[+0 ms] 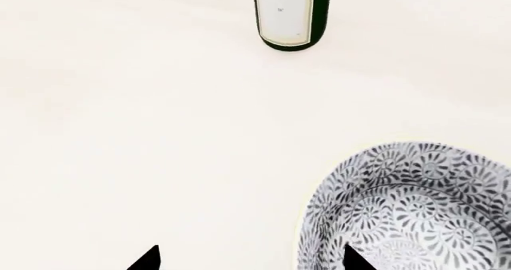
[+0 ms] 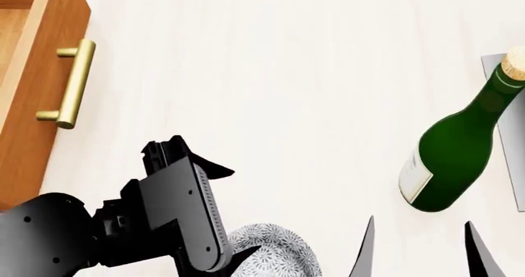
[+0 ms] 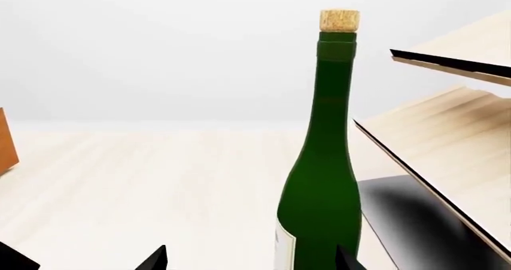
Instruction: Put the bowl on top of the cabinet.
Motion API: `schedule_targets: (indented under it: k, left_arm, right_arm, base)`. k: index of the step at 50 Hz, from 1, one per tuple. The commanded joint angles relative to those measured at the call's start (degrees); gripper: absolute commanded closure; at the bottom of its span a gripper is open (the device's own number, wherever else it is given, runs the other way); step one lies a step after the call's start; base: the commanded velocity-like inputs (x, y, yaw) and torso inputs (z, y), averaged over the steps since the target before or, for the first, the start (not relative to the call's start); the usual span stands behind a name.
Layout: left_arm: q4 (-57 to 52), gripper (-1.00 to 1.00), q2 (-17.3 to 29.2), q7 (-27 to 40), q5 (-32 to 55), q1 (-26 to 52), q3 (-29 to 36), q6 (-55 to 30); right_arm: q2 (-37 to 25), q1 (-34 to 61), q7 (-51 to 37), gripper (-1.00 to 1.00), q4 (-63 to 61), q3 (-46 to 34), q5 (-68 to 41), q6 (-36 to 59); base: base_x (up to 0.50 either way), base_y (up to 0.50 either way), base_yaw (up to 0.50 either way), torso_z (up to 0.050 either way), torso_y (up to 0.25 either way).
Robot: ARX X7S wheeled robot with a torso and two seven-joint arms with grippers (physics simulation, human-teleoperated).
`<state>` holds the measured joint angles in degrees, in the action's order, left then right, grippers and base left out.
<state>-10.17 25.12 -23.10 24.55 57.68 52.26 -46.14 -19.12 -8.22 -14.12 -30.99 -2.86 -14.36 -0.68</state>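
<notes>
Left gripper (image 1: 249, 259) spread apart, one fingertip inside the bowl (image 1: 415, 210), other outside its rim. Bowl sitting on the pale tabletop (image 2: 287, 74), well apart from the cabinet (image 2: 37, 74). Right gripper (image 2: 418, 249) open near the green bottle (image 2: 455, 148).

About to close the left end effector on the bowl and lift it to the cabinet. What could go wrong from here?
1. The left end effector seems to straddle only one side of the bowl, one fingertip over its inside, so a rim pinch could tip it or slip.
2. The green bottle stands upright close by, with the right end effector just in front of it; a wide swing or a nudge might topple it.
3. The cabinet is only partly in the head view, its top unseen, so placement may be blind.
</notes>
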Motion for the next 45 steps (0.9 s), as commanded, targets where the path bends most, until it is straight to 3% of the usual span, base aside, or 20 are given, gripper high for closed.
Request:
schedule_targets:
  k: [1,11,12,37,45]
  left_arm:
    - [4.2,-1.00,-2.0,-2.1,-5.9,-2.2,5.3,2.9]
    - [5.4,-1.00,-1.9,-2.9,-7.5,-2.6,7.7,4.5]
    - [5.6,1.00,-2.0,-2.5,-7.6,-2.8,7.5,5.2]
    - [3.6,1.00,0.3,-2.1,-8.0,-2.4,6.8,6.9]
    - [-1.4,1.00,2.5,-2.1,-4.4,0.0,1.8,4.4]
  right_arm:
    - [-0.3,-0.4,-0.2,-1.00,-0.3,0.2,-0.3,-0.2]
    - [-0.3,-0.4,-0.3,-1.00,0.4,0.0,-0.1,-0.9]
    - [-0.4,-0.4,-0.4,-1.00,0.0,0.0,-0.2,-0.6]
    - [-1.1,-0.3,-1.2,-1.00,-1.3,-0.1,-0.4,0.3]
    - [-1.3,-0.3,-1.4,-1.00,-2.3,-0.3,-0.3,0.7]
  base:
    - [0.00,0.00,0.00,0.000,0.000]
    - [0.00,0.00,0.00,0.000,-0.008]
    - [0.00,0.00,0.00,0.000,-0.010]
    - [0.00,0.00,0.00,0.000,-0.006]
    - [0.00,0.00,0.00,0.000,-0.001]
